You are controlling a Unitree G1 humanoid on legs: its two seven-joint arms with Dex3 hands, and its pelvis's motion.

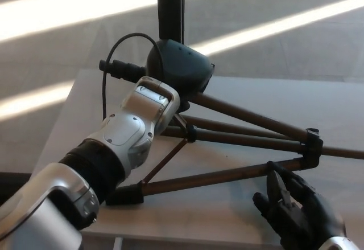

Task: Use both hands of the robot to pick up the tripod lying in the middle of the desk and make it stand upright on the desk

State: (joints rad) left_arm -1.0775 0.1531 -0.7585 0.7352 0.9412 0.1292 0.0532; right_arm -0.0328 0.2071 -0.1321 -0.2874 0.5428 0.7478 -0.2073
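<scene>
The tripod point(227, 139) has a dark rounded hub point(181, 66), a black column point(169, 8) running up out of the picture, and brown legs spread across the desk point(318, 105). My left hand point(181, 106) is tucked under the hub, mostly hidden behind its white wrist point(142, 119), and holds the hub raised. A black cable point(116, 50) loops above the wrist. My right hand point(296, 207) is at the lower right, open with its fingers apart, just below the near leg point(227, 175) and off it.
The desk's left edge point(60, 119) and near edge point(187, 240) are close to the tripod's black foot point(122, 195). A leg clamp point(311, 143) sits at the right. Sunlit floor point(68, 11) lies beyond the desk.
</scene>
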